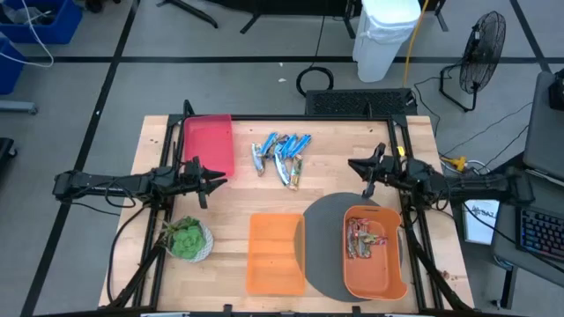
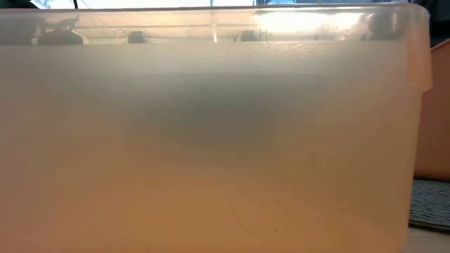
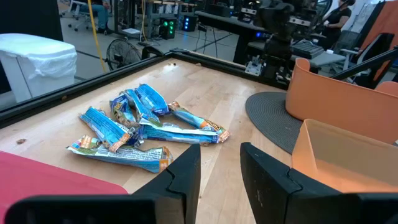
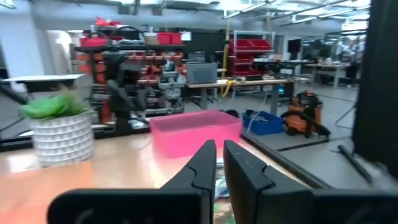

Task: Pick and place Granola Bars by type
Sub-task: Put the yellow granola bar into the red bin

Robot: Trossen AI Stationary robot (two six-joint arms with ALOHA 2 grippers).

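Several bright blue granola bars (image 1: 280, 155) lie in a loose heap on the far middle of the table; in the left wrist view the heap of bars (image 3: 138, 127) lies ahead of the fingers. Reddish-brown bars (image 1: 362, 238) lie inside the right orange bin (image 1: 374, 253). My left gripper (image 1: 217, 180) hovers open to the left of the heap, beside the pink bin (image 1: 208, 145). My right gripper (image 1: 354, 165) hovers to the right of the heap, its fingers (image 4: 239, 165) shut to a thin slit with nothing between them. No silvery-grey bars are in view.
An orange bin (image 1: 276, 253) stands at the near middle, and its wall (image 2: 211, 140) fills the low view. The right orange bin sits on a round grey mat (image 1: 322, 231). A green plant in a white bowl (image 1: 187, 238) stands near left. Bare wood lies around the heap.
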